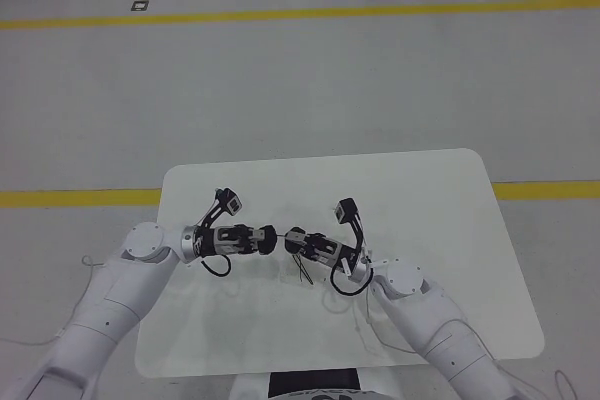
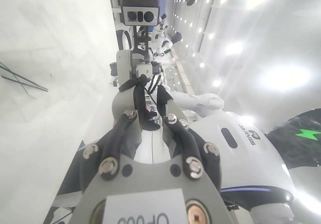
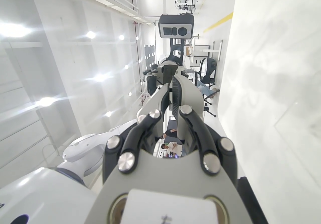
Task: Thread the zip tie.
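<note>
Over the middle of the white table (image 1: 430, 200) my two grippers meet tip to tip. The left gripper (image 1: 268, 238) is closing on a black zip tie (image 2: 128, 85), whose strap crosses its fingertips (image 2: 140, 94) in the left wrist view. Facing it, the right gripper (image 1: 292, 240) is shut, its ribbed pads (image 3: 176, 94) pressed on the thin tie. A short dark stretch of the zip tie (image 1: 280, 238) bridges the small gap between them. How the tie's tail and head sit relative to each other is hidden by the fingers.
Several spare black zip ties (image 1: 302, 270) lie loose on the table just below the right gripper, also visible as thin crossed strips (image 2: 23, 81). The far and right parts of the table are bare. Yellow floor lines run beyond the table edges.
</note>
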Available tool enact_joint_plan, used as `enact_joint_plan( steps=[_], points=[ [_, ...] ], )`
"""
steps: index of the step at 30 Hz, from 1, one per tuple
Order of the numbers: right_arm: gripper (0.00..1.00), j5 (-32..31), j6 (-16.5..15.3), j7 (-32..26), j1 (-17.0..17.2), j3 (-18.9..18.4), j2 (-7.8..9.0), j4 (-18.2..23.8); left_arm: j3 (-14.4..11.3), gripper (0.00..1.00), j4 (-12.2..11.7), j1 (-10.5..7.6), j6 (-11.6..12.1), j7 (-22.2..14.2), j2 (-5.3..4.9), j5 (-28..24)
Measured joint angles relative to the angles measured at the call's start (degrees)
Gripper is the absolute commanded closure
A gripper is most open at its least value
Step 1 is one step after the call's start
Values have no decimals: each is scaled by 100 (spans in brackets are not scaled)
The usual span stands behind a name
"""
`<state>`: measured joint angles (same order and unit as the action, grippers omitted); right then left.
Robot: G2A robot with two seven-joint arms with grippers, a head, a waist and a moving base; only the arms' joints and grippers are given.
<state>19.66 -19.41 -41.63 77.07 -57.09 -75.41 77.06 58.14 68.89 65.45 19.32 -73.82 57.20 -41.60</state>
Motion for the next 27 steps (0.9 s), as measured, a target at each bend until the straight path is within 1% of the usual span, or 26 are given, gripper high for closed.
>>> enact_joint_plan(
  steps=[7,15,27],
  points=[
    [100,1,-8,-8,20,-5,11,91,-45,89,-21,-23,-10,36,5,70],
    [100,-46,-4,-49,35,5,27,137,-80,93,-46,-48,-5,86,9,123],
    [100,-80,44,-99,7,59,41,143,-140,93,-66,-85,-7,122,19,154]
  ],
)
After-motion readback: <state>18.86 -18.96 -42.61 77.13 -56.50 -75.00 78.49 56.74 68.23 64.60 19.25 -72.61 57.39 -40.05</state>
